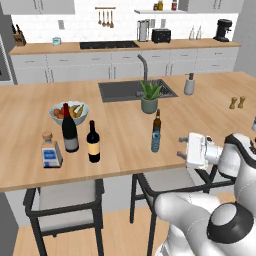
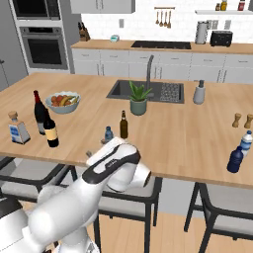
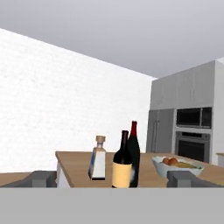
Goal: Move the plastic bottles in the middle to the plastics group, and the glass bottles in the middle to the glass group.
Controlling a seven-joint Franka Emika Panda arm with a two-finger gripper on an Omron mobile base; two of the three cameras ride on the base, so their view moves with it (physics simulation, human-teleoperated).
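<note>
- Gripper [image 1: 181, 148] jaws stand wide apart, nothing between them; it hangs off the worktop's [image 1: 210, 117] near edge, facing along it toward the glass group.
- In the hand view, the yellow-labelled wine bottle [image 3: 122, 161] sits at 12 o'clock from the gripper, just beside the grey-labelled wine bottle [image 3: 134, 148]; the square cork-stoppered bottle [image 3: 98, 159] is at 11 o'clock of it.
- I judge the yellow-labelled bottle delivered.
- Left in the middle: slim brown bottle [image 1: 157, 123] and small blue bottle [image 1: 155, 140], close together at 9 o'clock of the gripper in the left base view.
- Plastics group [image 2: 240, 152] stands far along the worktop.
</note>
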